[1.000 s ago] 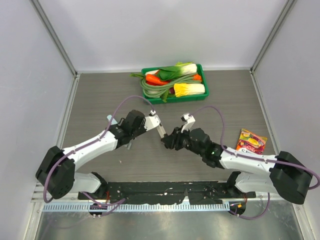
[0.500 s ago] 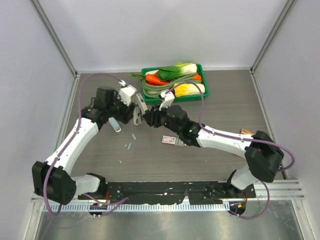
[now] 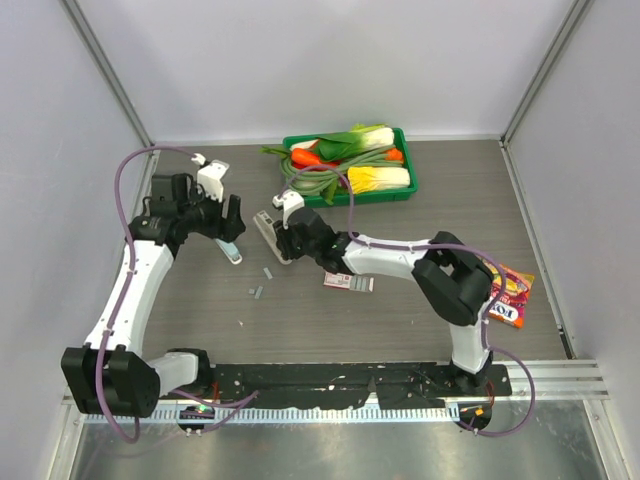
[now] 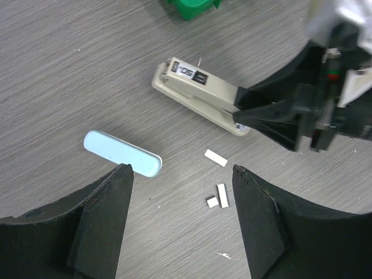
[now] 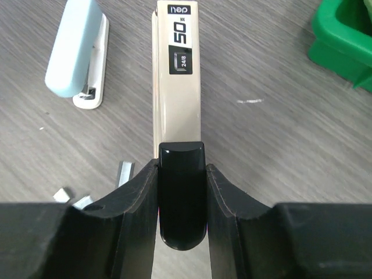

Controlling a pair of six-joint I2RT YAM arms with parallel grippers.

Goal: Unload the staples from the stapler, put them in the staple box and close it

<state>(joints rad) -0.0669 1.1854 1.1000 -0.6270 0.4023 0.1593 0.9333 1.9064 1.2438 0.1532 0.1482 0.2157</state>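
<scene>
The pale blue and white stapler lies flat on the table, also in the left wrist view and the right wrist view. Small grey staples lie loose on the table beside it. My left gripper is open and empty above the pale blue stapler and the staples. My right gripper is shut on the black rear end of a larger beige stapler just above the table.
A green tray of vegetables stands at the back, its corner in the wrist views. A white-and-red flat packet lies under the right arm. A colourful snack packet lies at the right.
Both arms have swung left and away from the bases. My right gripper has carried the beige stapler left and down toward the table. My left gripper has drawn back left, apart from it.
</scene>
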